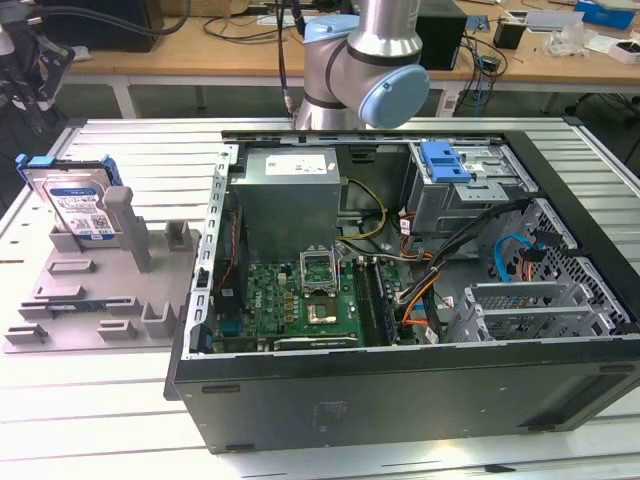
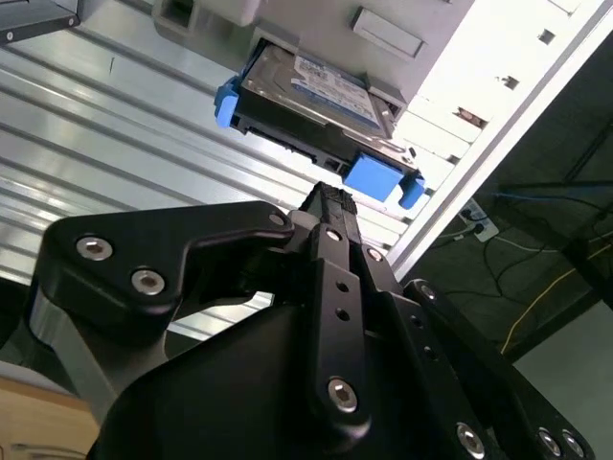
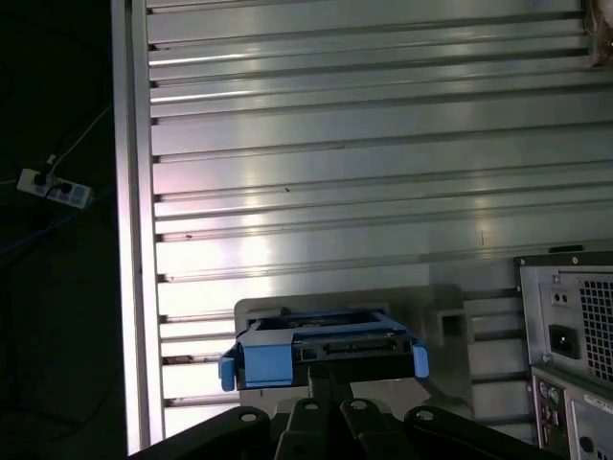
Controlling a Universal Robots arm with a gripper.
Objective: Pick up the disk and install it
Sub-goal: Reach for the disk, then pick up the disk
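Exterior view first: the disk (image 1: 72, 205) sits at the exterior view's left, propped at a tilt in a grey holder plate (image 1: 90, 300) that lies on the ribbed aluminium table (image 1: 140, 150). Its blue-and-white label faces up and the blue carrier frame wraps its edges. The gripper (image 1: 30, 110) hangs above the far end of the disk, apart from it, a dark shape at the picture's corner. Further toward the exterior view's right lies the open computer case (image 1: 400, 400), right beside the holder. Inside it I can see the green motherboard (image 1: 310, 290), the grey power supply (image 1: 290, 190) and a bare blue latch piece (image 1: 445, 160) on top of the drive cage. In the second wrist view the gripper (image 2: 330, 196) points at the connector edge of the disk (image 2: 306, 96), near it, though I cannot tell whether the tip touches. The black fingers look pressed together with nothing between them. In the first wrist view the gripper (image 3: 330, 383) lines up with the middle of the disk (image 3: 326, 350), whose blue frame ends stick out to both sides, with the ribbed table stretching beyond it and the rear panel of the case at one edge.
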